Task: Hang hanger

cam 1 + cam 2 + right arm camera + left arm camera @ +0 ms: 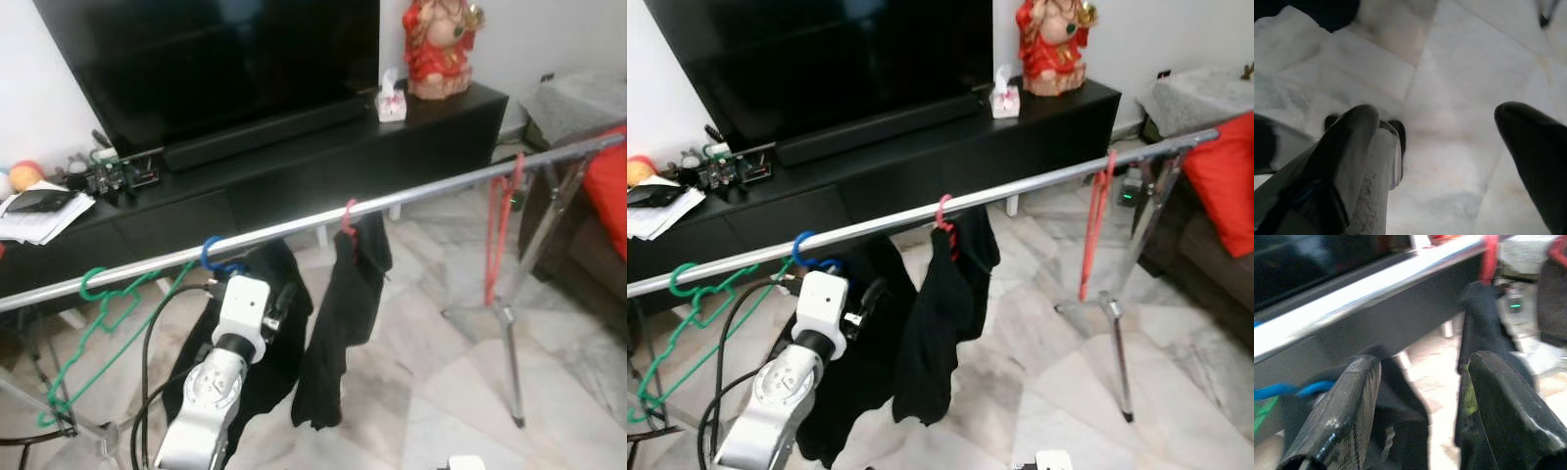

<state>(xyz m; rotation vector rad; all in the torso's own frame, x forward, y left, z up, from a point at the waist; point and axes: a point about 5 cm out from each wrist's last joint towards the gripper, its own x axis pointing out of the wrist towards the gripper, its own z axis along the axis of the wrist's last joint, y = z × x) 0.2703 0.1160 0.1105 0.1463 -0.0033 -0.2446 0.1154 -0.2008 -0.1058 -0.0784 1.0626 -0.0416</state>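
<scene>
A silver rail [431,188] crosses the view, rising to the right. On it hang a green hanger [93,286], a blue hanger [210,253] with a black garment [279,338], a pink hanger [348,217] with another black garment [343,323], and a bare red hanger [502,220]. My left gripper [1422,377] is raised just below the rail beside the blue hanger; its fingers [1352,401] stand open with nothing between them. My right gripper [1435,137] hangs low over the marble floor, open and empty.
A black TV cabinet [294,176] with a large TV [216,59], a tissue box [391,101] and a red statue [441,44] stands behind the rail. The rack's leg [509,333] stands at right, near a sofa with a red cushion [612,191]. Papers [39,217] lie at left.
</scene>
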